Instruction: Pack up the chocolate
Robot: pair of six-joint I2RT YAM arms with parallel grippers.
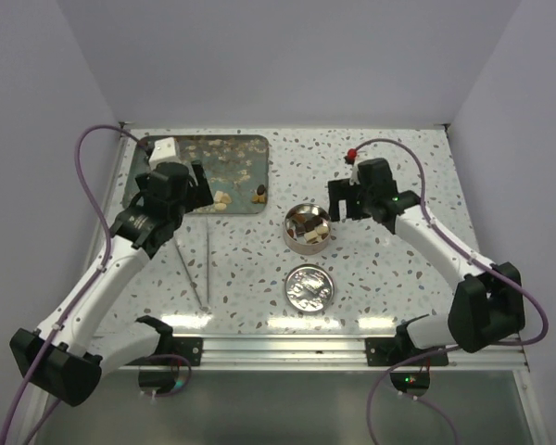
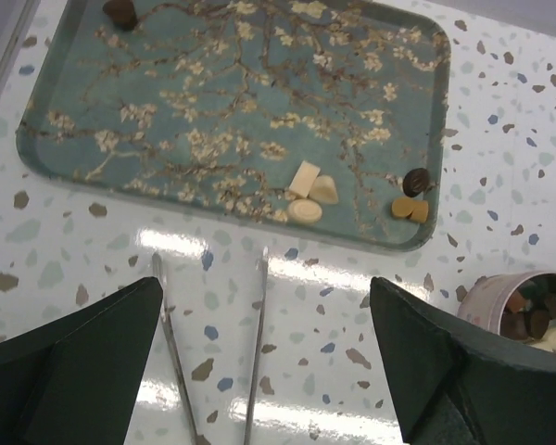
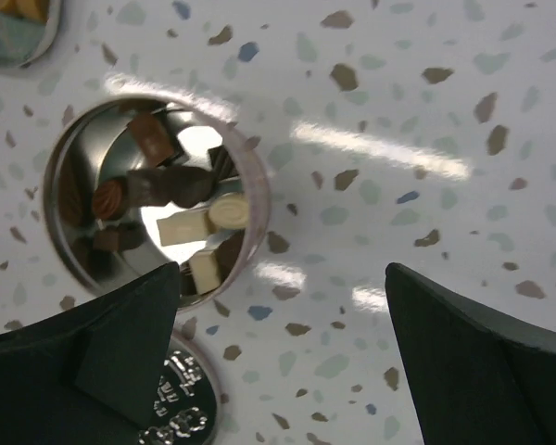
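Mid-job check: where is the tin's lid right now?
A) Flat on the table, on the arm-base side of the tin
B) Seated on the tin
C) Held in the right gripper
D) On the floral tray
A: the embossed lid lies flat on the table, nearer the arm bases than the tin, which stands open with chocolates showing inside.
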